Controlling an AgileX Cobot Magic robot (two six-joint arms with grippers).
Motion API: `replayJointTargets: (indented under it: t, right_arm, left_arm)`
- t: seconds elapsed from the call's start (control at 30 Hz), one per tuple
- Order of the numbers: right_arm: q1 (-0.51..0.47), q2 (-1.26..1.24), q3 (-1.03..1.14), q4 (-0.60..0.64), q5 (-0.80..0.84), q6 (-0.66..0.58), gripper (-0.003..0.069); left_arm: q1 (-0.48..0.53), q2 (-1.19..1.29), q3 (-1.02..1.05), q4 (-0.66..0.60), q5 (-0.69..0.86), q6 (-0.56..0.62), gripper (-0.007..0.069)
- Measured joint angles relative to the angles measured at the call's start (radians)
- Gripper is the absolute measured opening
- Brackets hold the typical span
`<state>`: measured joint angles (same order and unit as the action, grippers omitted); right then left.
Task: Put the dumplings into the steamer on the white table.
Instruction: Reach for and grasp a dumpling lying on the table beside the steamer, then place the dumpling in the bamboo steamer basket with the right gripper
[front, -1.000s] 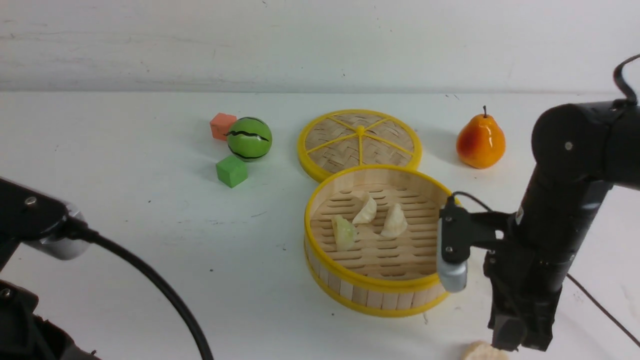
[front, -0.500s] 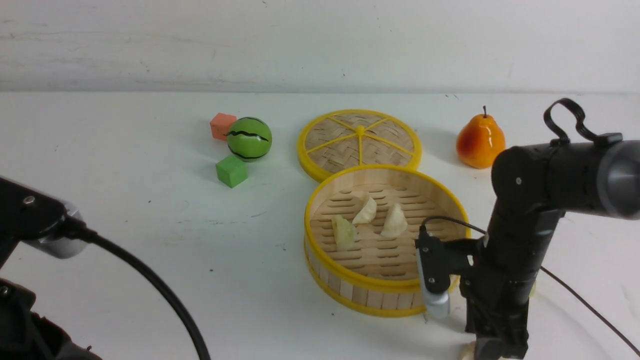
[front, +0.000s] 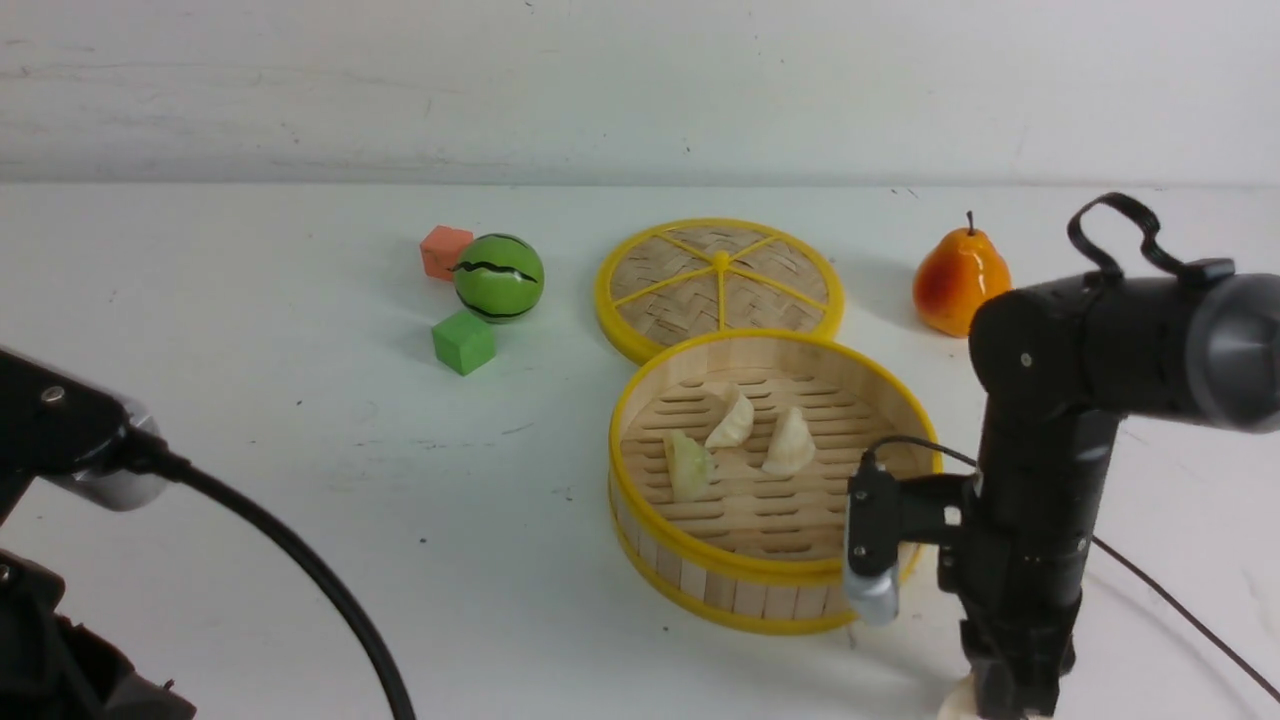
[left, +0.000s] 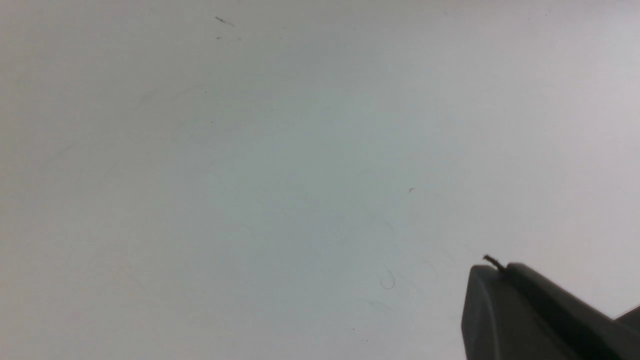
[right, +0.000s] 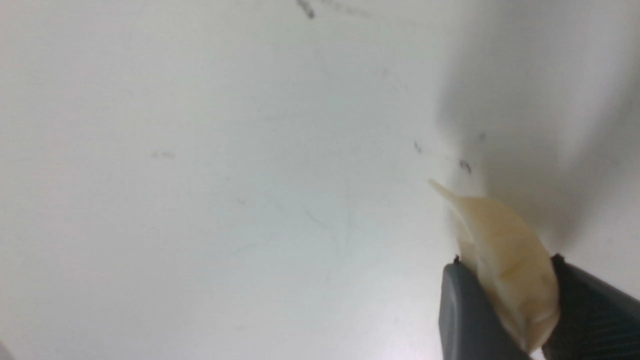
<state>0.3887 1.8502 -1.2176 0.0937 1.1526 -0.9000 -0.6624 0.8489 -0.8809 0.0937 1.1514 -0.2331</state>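
Low at the near right of the table (front: 300, 450), the right gripper (right: 507, 265) points straight down, its fingers (right: 470, 310) pinching a cream dumpling (right: 500, 235) by its lower part while the pointed end juts free beyond the tips. The hold looks shallow: a quick lift could let the smooth pleated shape swivel or squirt out and roll nearer the robot, out of easy reach. At the near left, the left gripper (left: 502, 280) hangs over bare table, fingers pressed together, well apart from any clash. Just beyond the right arm and to its left sits the steamer (front: 745, 595), with three dumplings (front: 788, 442) lying on its slats. A low carry could clip the yellow rim, shoving the basket or dropping the load outside the wall. Farther back, the lid (front: 720, 275) lies just behind the steamer and the pear (front: 955, 285) stands far right, neither likely to interfere.
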Motion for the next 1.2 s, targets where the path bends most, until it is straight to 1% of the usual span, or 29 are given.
replayJointTargets:
  t: [0.1,0.23,0.37,0.43,0.6,0.67,0.77,0.97,1.03,1.1,1.13,1.2]
  right_arm:
    - [0.012,-0.079,-0.060,0.001,0.041,0.087,0.0202]
    - [0.036,-0.148,-0.197,0.061,0.064,0.267,0.0202]
    - [0.059,-0.128,-0.329,0.098,0.058,0.503,0.0202]
    - [0.072,-0.095,-0.375,0.096,0.054,0.569,0.0202]
    - [0.122,0.018,-0.449,0.045,0.044,0.617,0.0202]
    - [0.160,0.088,-0.478,-0.001,0.018,0.622,0.0200]
    - [0.187,0.147,-0.492,-0.043,-0.025,0.631,0.0198]
    - [0.192,0.219,-0.498,-0.094,-0.064,0.691,0.0198]
    - [0.192,0.230,-0.498,-0.100,-0.070,0.704,0.0209]
    - [0.192,0.236,-0.498,-0.103,-0.074,0.724,0.0289]
    - [0.192,0.236,-0.498,-0.103,-0.074,0.728,0.0315]
    - [0.192,0.233,-0.500,-0.103,-0.057,0.752,0.0410]
  left_arm:
    - [0.000,0.000,0.000,0.003,0.000,0.000,-0.0013]
    - [0.000,0.000,0.000,0.005,-0.017,0.000,-0.0011]
    - [0.000,0.000,0.000,0.005,-0.041,0.000,-0.0011]
    - [0.000,0.000,0.000,0.005,-0.041,0.000,-0.0011]
    - [0.000,0.000,0.000,0.005,-0.041,0.000,-0.0010]
    - [0.000,0.000,0.000,0.005,-0.041,0.000,-0.0007]
    - [0.000,0.000,0.000,0.005,-0.041,0.000,-0.0004]
    - [0.000,0.000,0.000,0.005,-0.039,0.000,-0.0003]
    - [0.000,0.000,0.000,0.005,-0.037,0.000,-0.0003]
    - [0.000,0.000,0.000,0.005,-0.032,0.000,-0.0003]
    - [0.000,0.000,0.000,0.005,-0.032,0.000,-0.0003]
    - [0.000,0.000,0.000,0.005,-0.031,0.000,-0.0003]
